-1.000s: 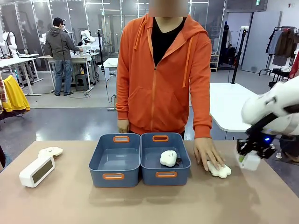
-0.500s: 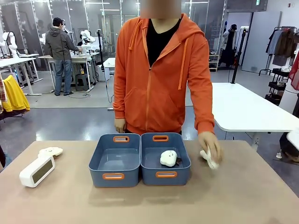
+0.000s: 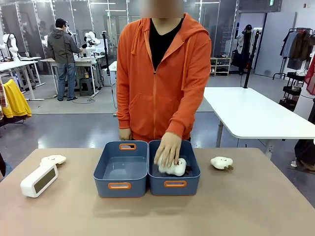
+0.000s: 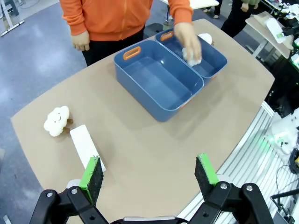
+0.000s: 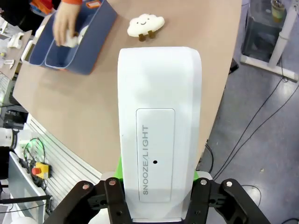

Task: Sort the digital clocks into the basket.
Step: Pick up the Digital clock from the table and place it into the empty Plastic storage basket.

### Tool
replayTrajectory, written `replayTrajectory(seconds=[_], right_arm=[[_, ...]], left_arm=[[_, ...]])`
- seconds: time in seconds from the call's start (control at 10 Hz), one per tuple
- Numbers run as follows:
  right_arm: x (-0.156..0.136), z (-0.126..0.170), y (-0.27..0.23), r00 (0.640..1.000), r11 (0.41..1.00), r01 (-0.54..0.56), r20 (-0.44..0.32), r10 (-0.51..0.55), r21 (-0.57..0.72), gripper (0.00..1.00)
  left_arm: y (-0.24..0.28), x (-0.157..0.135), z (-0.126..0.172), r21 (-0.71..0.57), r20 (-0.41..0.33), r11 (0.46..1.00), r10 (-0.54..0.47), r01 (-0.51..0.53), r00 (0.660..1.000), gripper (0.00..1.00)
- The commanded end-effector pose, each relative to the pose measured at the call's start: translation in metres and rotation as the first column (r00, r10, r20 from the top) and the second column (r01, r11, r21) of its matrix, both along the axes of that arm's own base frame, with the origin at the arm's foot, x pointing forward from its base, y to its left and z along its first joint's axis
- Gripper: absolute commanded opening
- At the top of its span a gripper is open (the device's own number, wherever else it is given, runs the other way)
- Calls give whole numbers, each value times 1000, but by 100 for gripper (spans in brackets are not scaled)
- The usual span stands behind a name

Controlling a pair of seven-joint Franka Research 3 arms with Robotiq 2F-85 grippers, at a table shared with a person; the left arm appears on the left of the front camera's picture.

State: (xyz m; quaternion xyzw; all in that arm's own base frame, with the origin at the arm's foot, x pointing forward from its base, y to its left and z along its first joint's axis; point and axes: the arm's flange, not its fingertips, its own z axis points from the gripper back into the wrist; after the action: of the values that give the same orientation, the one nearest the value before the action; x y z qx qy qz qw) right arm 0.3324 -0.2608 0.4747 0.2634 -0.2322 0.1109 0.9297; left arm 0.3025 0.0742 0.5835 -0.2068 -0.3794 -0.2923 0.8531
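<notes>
One white digital clock [image 3: 38, 180] lies at the table's left end, its screen facing sideways; it appears as a white block [image 4: 86, 147] just beyond my left gripper [image 4: 148, 171]. That gripper hovers high over the table, open, with nothing between its green pads. My right gripper [image 5: 158, 186] is shut on the second digital clock [image 5: 159, 116], whose top reads SNOOZE/LIGHT, held above the table's end. Two blue baskets stand side by side mid-table. The left basket [image 3: 105, 167] has a bare floor. The right basket [image 3: 193, 172] holds a plush toy [image 3: 173, 168] under the person's hand [image 3: 167, 147].
A cream cloud plush [image 3: 52, 160] lies behind the left clock. Another plush [image 3: 221, 162] lies right of the baskets, also below my held clock [image 5: 145, 24]. The person in an orange hoodie stands at the far edge. The table edge runs close to both grippers.
My right arm with its clock has left the front view to the right. The person's hand has moved from the table's right side into the right basket, leaving one plush on the table.
</notes>
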Motion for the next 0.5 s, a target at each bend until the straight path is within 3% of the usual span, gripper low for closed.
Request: replayTrajectory(seconds=[0.0,0.4], right_arm=[[0,6,0,999,1000,-19,33,18,18,0],[-3,32,22,993,997,-76,84,77,-19,0]], left_arm=[[1,-1,0,13,-5,1000,-14,14,1000,100],[1,-1,0,13,-5,1000,-14,14,1000,100]])
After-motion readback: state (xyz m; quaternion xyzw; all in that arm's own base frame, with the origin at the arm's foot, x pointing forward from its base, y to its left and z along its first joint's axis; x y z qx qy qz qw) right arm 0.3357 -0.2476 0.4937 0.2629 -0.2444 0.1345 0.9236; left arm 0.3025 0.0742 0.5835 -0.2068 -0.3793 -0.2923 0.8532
